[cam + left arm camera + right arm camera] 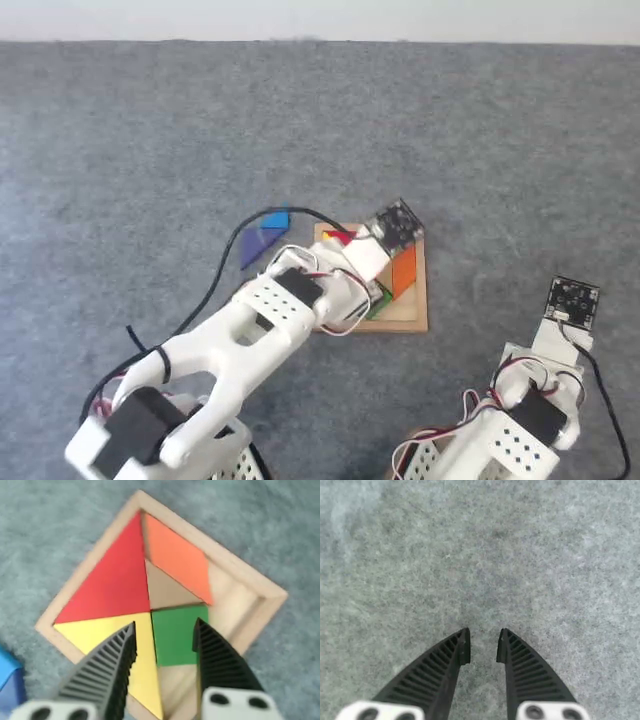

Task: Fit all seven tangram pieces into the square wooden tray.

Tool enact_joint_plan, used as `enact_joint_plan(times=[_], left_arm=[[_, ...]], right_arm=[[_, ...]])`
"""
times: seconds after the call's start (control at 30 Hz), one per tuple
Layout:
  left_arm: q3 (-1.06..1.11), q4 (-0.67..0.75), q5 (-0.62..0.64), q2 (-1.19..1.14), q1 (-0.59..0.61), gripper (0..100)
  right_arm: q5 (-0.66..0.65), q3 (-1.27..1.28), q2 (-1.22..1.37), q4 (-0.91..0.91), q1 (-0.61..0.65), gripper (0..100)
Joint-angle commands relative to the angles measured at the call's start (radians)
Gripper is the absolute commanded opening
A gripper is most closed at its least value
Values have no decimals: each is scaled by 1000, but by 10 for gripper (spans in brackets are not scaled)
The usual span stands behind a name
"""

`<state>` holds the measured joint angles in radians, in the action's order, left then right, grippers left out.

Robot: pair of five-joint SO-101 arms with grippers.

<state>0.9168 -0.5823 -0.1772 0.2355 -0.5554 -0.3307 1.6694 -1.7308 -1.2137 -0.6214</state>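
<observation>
5 pieces lie in the square wooden tray (92, 562), the left gripper (165, 625) hangs wide and empty over the green square (177, 635), and I think it must next grab the blue piece (275, 219) beside the tray.

The surface (150, 130) is lit evenly and softly from overhead, and no hard shadows are cast. Only a faint, diffuse shade is seen beneath the left arm (250, 325). A mild sheen is carried by the yellow piece (85, 632), and the bare wood inside the tray (272, 597) is dimmed slightly along its rim. In the right wrist view a paler patch is seen toward one corner of the surface, and a weak shadow is laid between the fingers (445, 675).
</observation>
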Motion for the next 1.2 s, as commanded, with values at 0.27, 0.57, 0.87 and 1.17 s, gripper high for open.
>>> enact_joint_plan(times=[0.27, 0.57, 0.87, 1.17], left_arm=[[-263, -132, 51, 5, 600, 174], [-630, -359, -38, -402, 646, 174], [-978, -545, -147, -632, 575, 174], [-995, -600, -167, -671, 479, 171]], right_arm=[[-9, 18, -19, -10, 8, 114], [-9, 18, -19, -10, 8, 114], [-9, 18, -19, -10, 10, 114], [-9, 18, -19, -8, 10, 114]])
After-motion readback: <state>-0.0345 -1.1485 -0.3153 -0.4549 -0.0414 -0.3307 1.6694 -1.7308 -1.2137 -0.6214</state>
